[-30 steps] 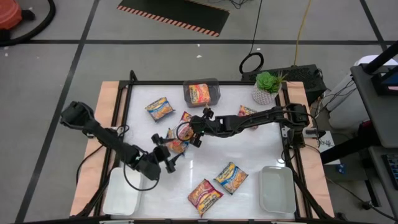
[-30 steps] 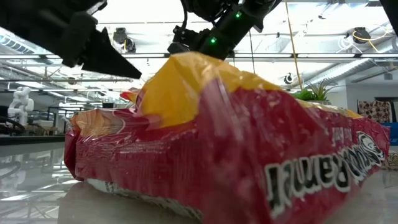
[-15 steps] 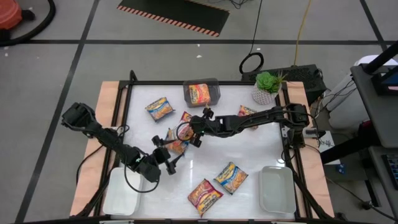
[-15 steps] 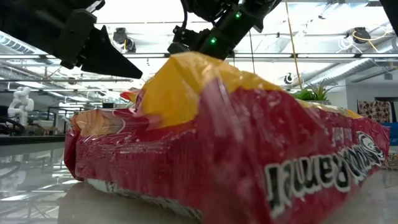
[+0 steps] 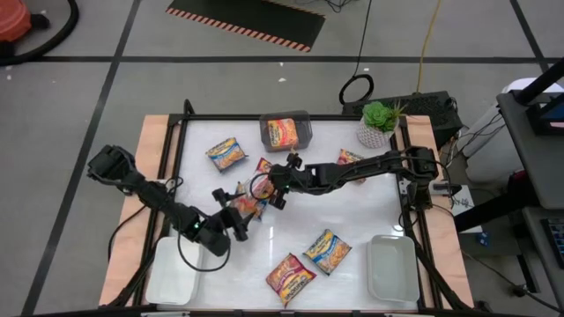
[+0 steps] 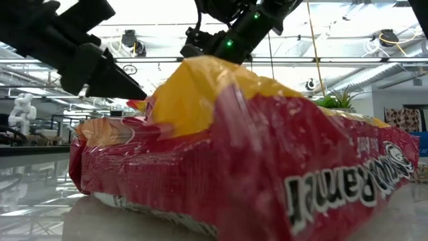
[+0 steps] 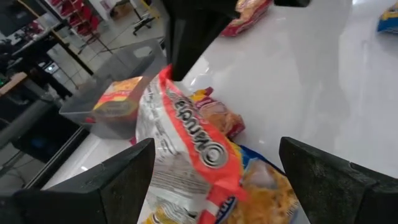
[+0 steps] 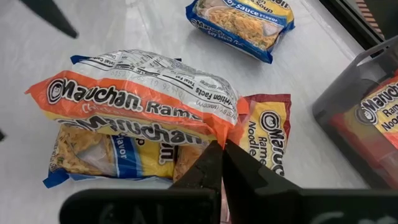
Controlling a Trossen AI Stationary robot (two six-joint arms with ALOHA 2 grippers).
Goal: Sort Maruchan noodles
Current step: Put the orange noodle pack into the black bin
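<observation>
Two grippers are meeting at the table's centre. At about eight o'clock from the pile, I am holding the left gripper (image 5: 240, 222) with its fingers spread wide, holding nothing. The right gripper (image 5: 275, 187), reaching in from three o'clock, is pinching the corner of an orange noodle packet (image 8: 137, 99) lying over a blue-and-yellow packet (image 8: 112, 158) and beside a red packet (image 8: 267, 140).

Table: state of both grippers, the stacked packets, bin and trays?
left gripper: open, fingers either side of the orange packet
right gripper: shut on the orange packet's edge
orange packet: pinched, tilted over the blue-and-yellow packet
blue-and-yellow packet: flat, underneath
grey bin: holds one red packet
left tray: empty
right tray: empty
</observation>
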